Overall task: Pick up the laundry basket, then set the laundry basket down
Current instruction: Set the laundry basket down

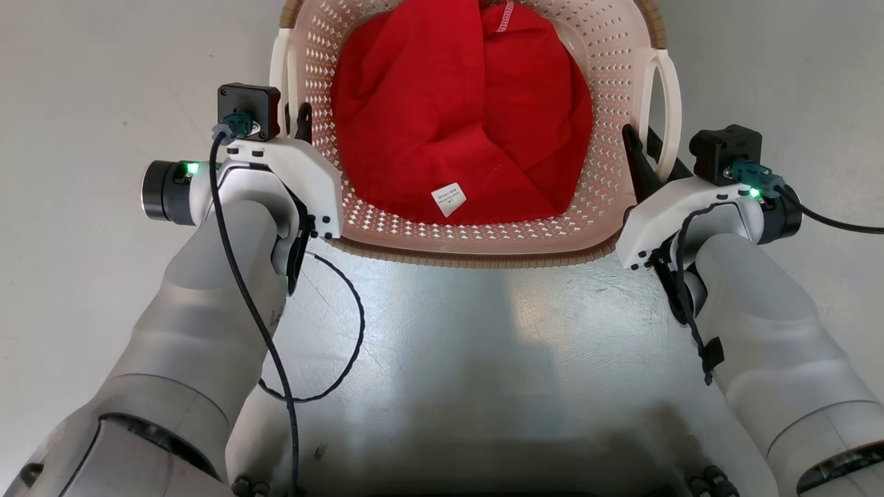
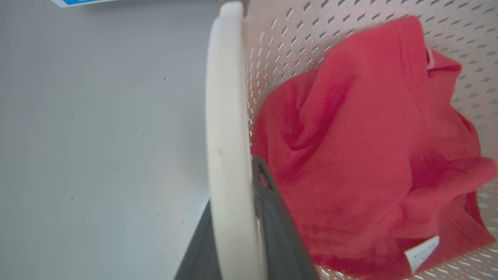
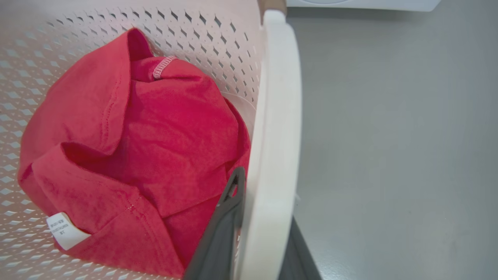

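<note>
laundry basket (image 1: 476,243) ×1 | loop handles (image 1: 668,103) on basket ×2 | red garment (image 1: 463,110) in basket ×1 | white tag (image 1: 448,199) in basket ×1 | left gripper (image 1: 298,121), right gripper (image 1: 646,148) at basket ×2

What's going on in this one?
The left tool is closed on the laundry basket's left handle, and the right tool on its right handle. A red garment lies inside. Whether the basket is off the floor can't be told.
</note>
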You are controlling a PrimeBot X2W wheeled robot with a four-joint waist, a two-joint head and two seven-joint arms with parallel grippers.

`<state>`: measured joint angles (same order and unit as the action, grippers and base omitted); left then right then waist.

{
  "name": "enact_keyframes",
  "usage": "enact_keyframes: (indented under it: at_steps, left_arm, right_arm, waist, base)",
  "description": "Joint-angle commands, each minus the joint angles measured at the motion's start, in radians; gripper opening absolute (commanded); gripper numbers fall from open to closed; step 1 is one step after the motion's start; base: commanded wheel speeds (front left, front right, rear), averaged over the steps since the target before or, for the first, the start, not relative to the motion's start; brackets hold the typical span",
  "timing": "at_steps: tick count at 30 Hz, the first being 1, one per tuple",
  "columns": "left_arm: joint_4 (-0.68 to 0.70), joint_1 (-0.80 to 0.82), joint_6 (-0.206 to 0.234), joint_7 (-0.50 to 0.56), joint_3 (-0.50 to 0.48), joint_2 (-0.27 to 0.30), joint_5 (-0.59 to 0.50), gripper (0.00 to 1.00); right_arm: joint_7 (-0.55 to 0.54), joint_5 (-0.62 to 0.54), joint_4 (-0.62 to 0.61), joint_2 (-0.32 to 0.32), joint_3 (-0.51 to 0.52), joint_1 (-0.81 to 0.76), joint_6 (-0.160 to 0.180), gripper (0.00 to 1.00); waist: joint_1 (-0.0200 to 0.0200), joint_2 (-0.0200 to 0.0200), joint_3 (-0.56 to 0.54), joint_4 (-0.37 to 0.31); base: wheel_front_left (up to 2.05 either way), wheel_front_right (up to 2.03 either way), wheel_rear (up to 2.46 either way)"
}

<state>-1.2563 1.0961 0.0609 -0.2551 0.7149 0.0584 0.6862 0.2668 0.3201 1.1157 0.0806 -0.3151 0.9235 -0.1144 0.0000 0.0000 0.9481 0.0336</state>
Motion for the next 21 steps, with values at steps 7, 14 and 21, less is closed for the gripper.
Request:
enact_keyframes:
  at_steps: [7, 14, 21]
  left_arm:
    - [0.012, -0.006, 0.005, -0.007, -0.026, 0.027, -0.016, 0.75]
    - [0.015, -0.019, 0.005, -0.007, -0.04, 0.026, -0.023, 1.0]
    - [0.018, -0.027, 0.009, -0.007, -0.057, 0.025, -0.027, 1.0]
  right_arm:
    - [-0.005, -0.007, 0.013, -0.03, -0.019, -0.055, -0.016, 1.0]
    - [-0.005, -0.001, 0.009, -0.03, -0.013, -0.053, -0.016, 1.0]
    - [-0.005, -0.019, -0.013, -0.03, 0.008, -0.055, -0.016, 1.0]
  waist:
    - [0.0, 0.0, 0.002, 0.003]
    - [0.0, 0.0, -0.001, 0.003]
    - [0.0, 0.0, -0.011, 0.002]
  base:
    - [0.0, 0.0, 0.0]
    - [0.0, 0.0, 0.0]
    - [0.0, 0.0, 0.0]
